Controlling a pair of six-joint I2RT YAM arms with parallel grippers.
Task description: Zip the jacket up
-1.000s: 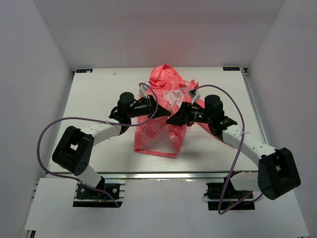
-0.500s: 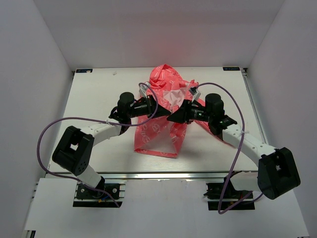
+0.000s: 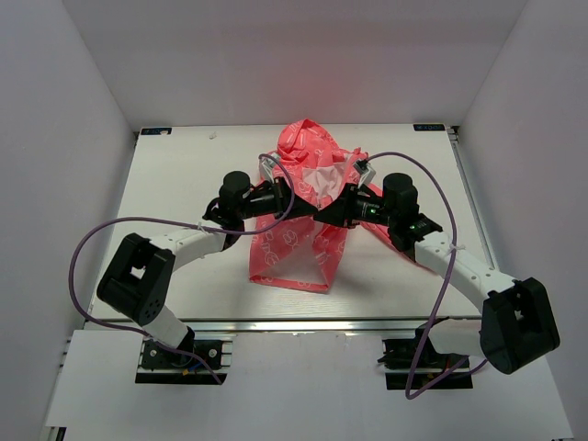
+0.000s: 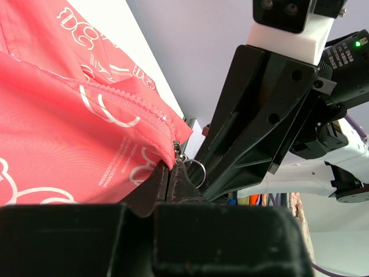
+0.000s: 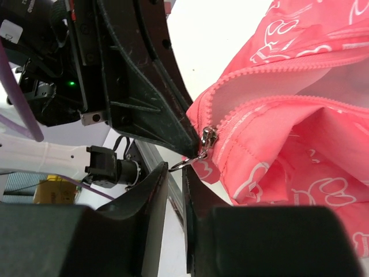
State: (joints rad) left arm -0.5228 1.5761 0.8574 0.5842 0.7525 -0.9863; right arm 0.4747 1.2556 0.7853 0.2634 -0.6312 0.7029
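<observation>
The coral-pink jacket (image 3: 292, 250) with white print hangs bunched between my two grippers above the table. My left gripper (image 3: 306, 211) is shut on the jacket's edge (image 4: 164, 164), right below the zipper slider (image 5: 207, 137). My right gripper (image 5: 174, 170) faces it tip to tip. Its jaws stand a narrow gap apart, with the slider's metal ring pull (image 5: 187, 164) lying between the tips. The ring (image 4: 195, 171) also shows in the left wrist view, against the right gripper's black fingers (image 4: 253, 133). The zipper teeth (image 5: 271, 69) above the slider are apart.
The white table (image 3: 184, 175) runs out on both sides of the jacket, with grey walls around it. Purple cables (image 3: 119, 225) loop off both arms. The arm bases and a metal rail (image 3: 303, 323) sit at the near edge.
My right gripper has narrowed from wide open to a slim gap around the ring pull and edged slightly up. The left gripper and jacket have stayed put.
</observation>
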